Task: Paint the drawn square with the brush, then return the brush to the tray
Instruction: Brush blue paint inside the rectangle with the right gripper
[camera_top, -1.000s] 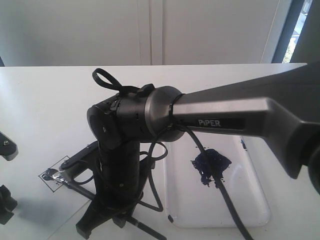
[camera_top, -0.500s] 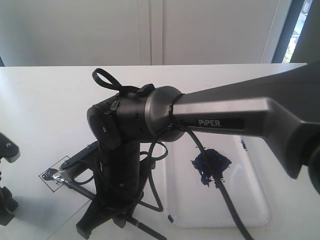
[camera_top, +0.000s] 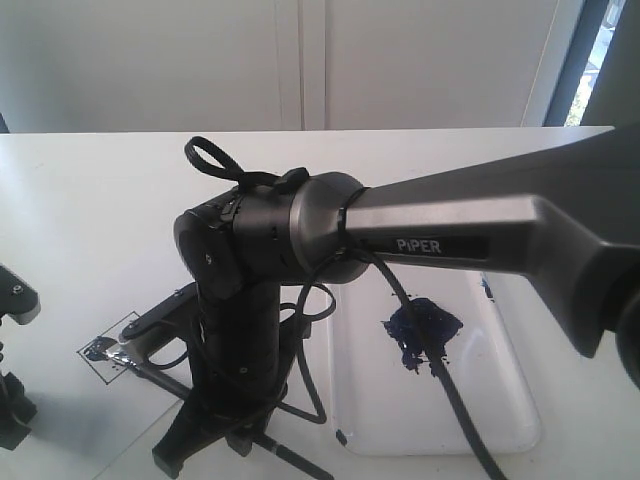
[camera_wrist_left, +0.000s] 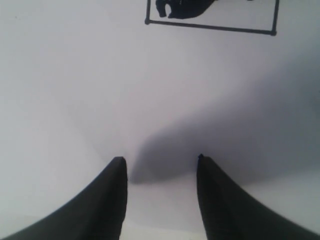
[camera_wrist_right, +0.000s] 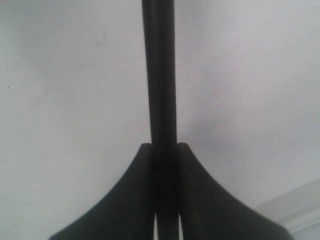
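Right gripper (camera_wrist_right: 160, 146) is clamped narrowly on the brush (camera_wrist_right: 160, 75), whose blue tip rests in the drawn square (camera_top: 108, 335) at 8 o'clock and has not moved this past second, so coverage is not advancing. Left gripper (camera_wrist_left: 160, 159), open and empty, has barely drifted near the square's outline; the tray (camera_top: 500, 400) waits at 4 o'clock, with open desk (camera_top: 100, 200) toward 10.

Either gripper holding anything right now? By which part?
The right gripper pinches the brush on its black handle. The left gripper is open and holds nothing.
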